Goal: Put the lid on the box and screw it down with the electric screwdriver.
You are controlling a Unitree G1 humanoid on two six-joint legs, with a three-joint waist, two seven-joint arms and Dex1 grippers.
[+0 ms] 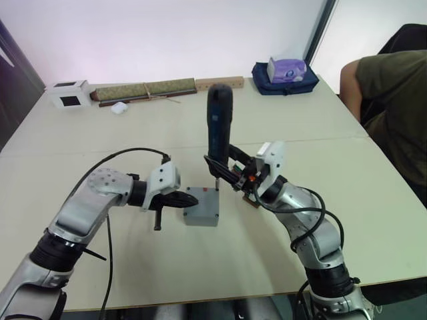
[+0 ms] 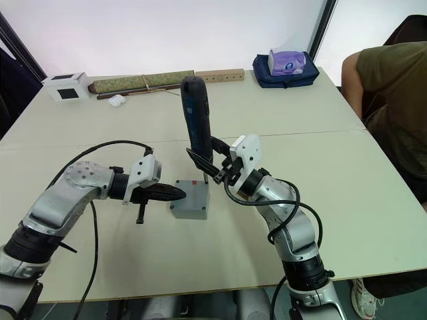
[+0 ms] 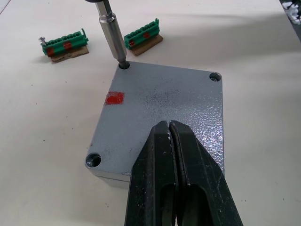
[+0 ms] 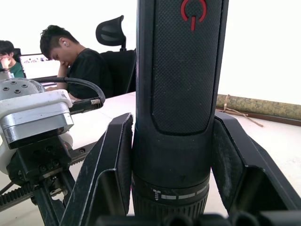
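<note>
The grey lid [image 3: 160, 103], with a small red mark [image 3: 114, 97], lies closed on the grey box [image 1: 200, 219] at mid-table. My left gripper [image 3: 169, 123] is shut, and its tips rest on the lid's edge on the left side. My right gripper [image 1: 223, 167] is shut on the electric screwdriver [image 1: 219, 123], holding the black-blue tool upright over the box. Its metal bit [image 3: 112, 33] stands in the lid's corner hole next to the red mark. The lid's other two visible corner holes stand free of the bit.
Two green terminal blocks [image 3: 63, 44] lie just to the right of the box. Along the far edge are a white carton [image 1: 69, 93], a long green strip [image 1: 143, 89], a wooden block [image 1: 219, 83] and a blue bag [image 1: 285, 75]. A person [image 1: 393, 100] sits at the right.
</note>
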